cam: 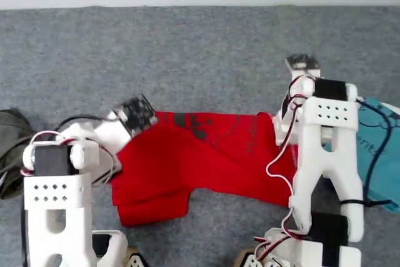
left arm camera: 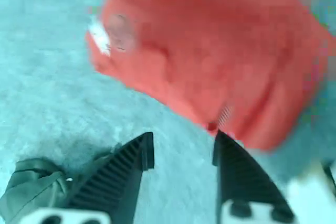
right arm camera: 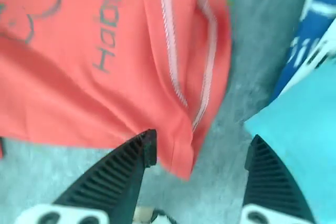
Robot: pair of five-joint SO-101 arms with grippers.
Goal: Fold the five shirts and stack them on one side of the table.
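1. Grey, carpet-like worktop (cam: 187,48) runs back to a pale wall along its far edge.
2. A red shirt (cam: 200,154) lies across the middle of the worktop. It is partly folded over itself, with dark print on its upper layer and a sleeve-like flap sticking out toward the near edge at its left end.
3. The left pincer (left arm camera: 181,148) is released, its two black ribbed fingers spread and holding nothing. In the left wrist view it hangs over bare worktop just beside the red shirt's edge. One fingertip (left arm camera: 223,140) is very near the cloth; I cannot tell whether it touches.
4. The right pincer (right arm camera: 202,148) is also released and spread wide, gripping nothing. In the right wrist view it sits at the red shirt's right end, where pale stitching runs along the hem. A corner of the red cloth falls between the two fingers.
5. A teal shirt (cam: 381,154) lies at the right edge of the worktop, near the red shirt's right end and partly under the right arm. The right wrist view shows a darker blue printed patch beside it; I cannot tell whether that is a separate garment.
6. A dark green shirt (cam: 9,148) is bunched at the left edge of the worktop, beside the left arm and apart from the red shirt.
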